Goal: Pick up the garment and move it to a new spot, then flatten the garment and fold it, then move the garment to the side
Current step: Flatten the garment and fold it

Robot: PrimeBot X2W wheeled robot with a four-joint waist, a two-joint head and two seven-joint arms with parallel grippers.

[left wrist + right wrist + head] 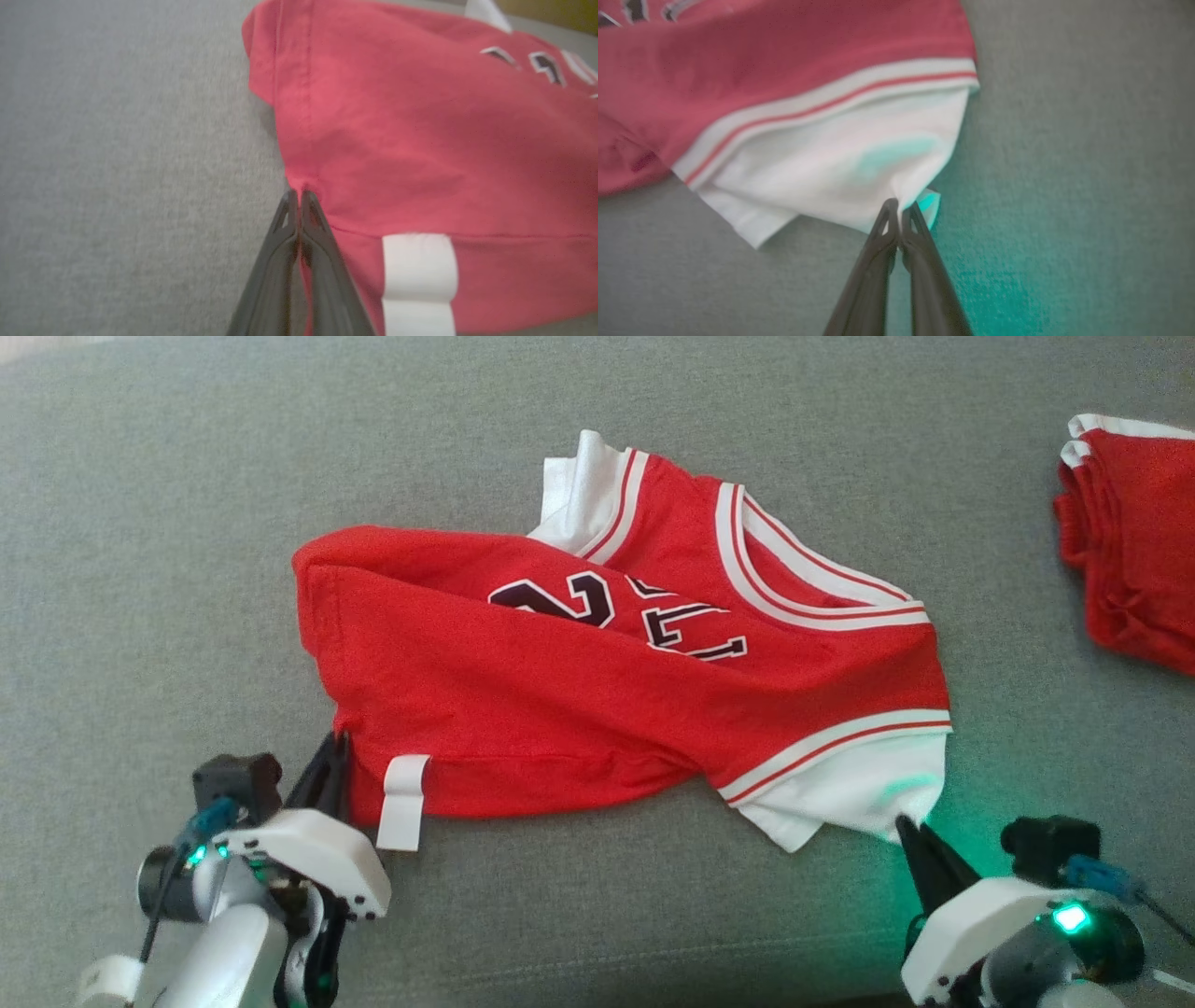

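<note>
The garment (597,700) is a red jersey with white sleeves, white-and-red trim and dark numbers, lying crumpled on the grey fabric surface (140,569). My left gripper (338,739) is at the jersey's lower left corner, shut on the red hem (299,184) beside a white label (418,275). My right gripper (907,825) is at the near right, closing on the edge of the white sleeve (840,158), with the cloth between its tips (900,205).
A second red garment with white trim (1134,541) lies folded at the far right edge. Green light from my right wrist glows on the grey surface (994,261) near the sleeve.
</note>
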